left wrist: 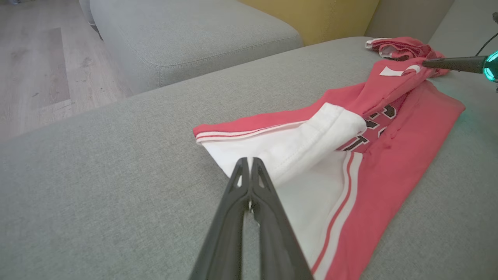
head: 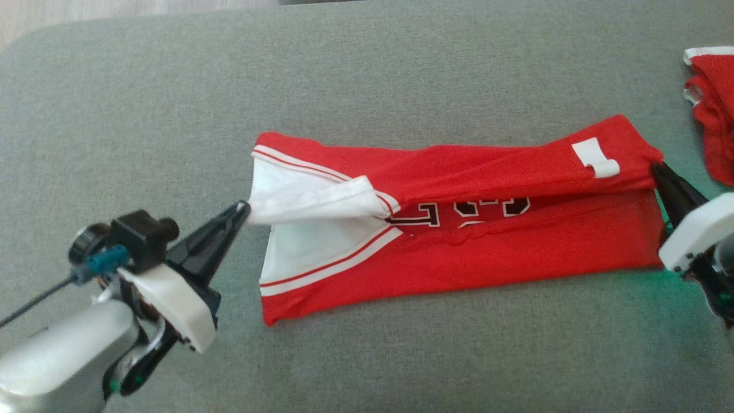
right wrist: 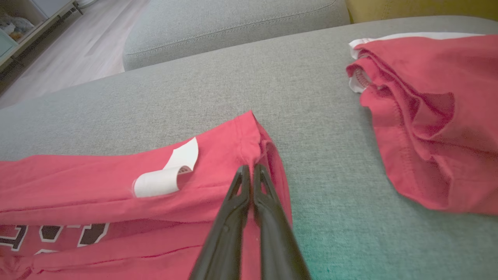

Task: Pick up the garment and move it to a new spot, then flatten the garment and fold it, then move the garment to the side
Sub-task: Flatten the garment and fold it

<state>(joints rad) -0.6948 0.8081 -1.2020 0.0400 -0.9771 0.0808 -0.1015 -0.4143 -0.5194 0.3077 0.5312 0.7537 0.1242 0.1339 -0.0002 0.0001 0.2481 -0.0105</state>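
A red garment (head: 459, 252) with white trim and black lettering lies across the grey cushion, its far long edge folded toward me over the lettering. My left gripper (head: 243, 207) is shut on the white-trimmed left end (left wrist: 295, 151) of that folded edge. At the right end my right gripper (head: 655, 167) is shut on the red corner (right wrist: 253, 147), beside a curled white label (right wrist: 163, 177). Both pinched corners sit a little above the layer beneath. In the left wrist view the garment (left wrist: 389, 155) stretches away to the right gripper (left wrist: 426, 63).
A second red garment (head: 714, 109) lies bunched at the cushion's far right, close to my right gripper; it is also in the right wrist view (right wrist: 435, 116). The grey cushion (head: 401, 355) has bare room in front and to the left. Wooden floor (left wrist: 35, 70) lies beyond its edge.
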